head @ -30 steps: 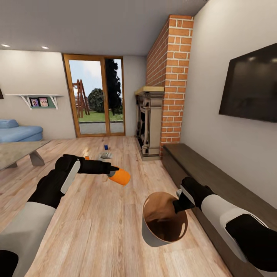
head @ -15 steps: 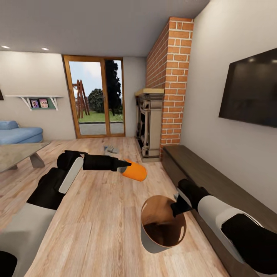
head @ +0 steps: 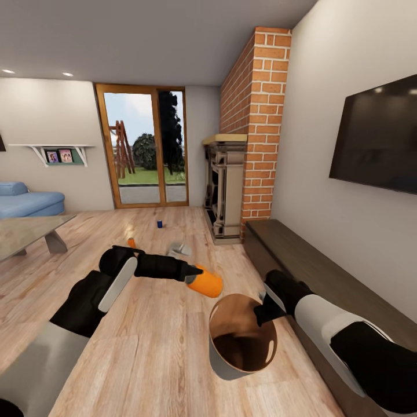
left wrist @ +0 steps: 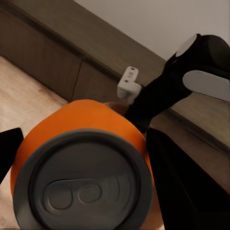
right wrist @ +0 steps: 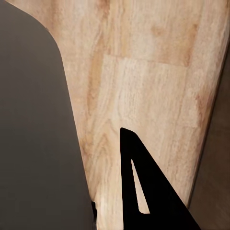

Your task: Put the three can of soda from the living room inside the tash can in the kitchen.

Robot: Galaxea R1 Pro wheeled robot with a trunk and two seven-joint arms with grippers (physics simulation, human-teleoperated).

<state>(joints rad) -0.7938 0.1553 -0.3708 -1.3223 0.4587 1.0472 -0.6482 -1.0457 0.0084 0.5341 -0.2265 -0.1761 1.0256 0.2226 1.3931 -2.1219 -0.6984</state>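
Observation:
My left gripper (head: 192,279) is shut on a bright orange soda can (head: 208,284), held on its side just above the far-left rim of the trash can (head: 223,360). In the left wrist view the orange can (left wrist: 81,167) shows its silver top. The grey trash can with a brown inside hangs above the floor, with my right gripper (head: 263,313) shut on its rim. Its grey wall (right wrist: 33,120) shows beside a black finger (right wrist: 143,191). A second orange can (head: 131,242) and a dark blue can (head: 159,223) stand on the wood floor farther off.
A low dark bench (head: 324,272) runs along the right wall under the TV (head: 376,139). The fireplace (head: 225,191) and brick chimney (head: 255,116) stand ahead. A small grey bracket sits on my left gripper. A coffee table (head: 29,229) and blue sofa (head: 29,202) are at the left.
My left gripper has carried the orange can right and then down, close to the trash can's rim. The trash can in my right gripper has shifted slightly left.

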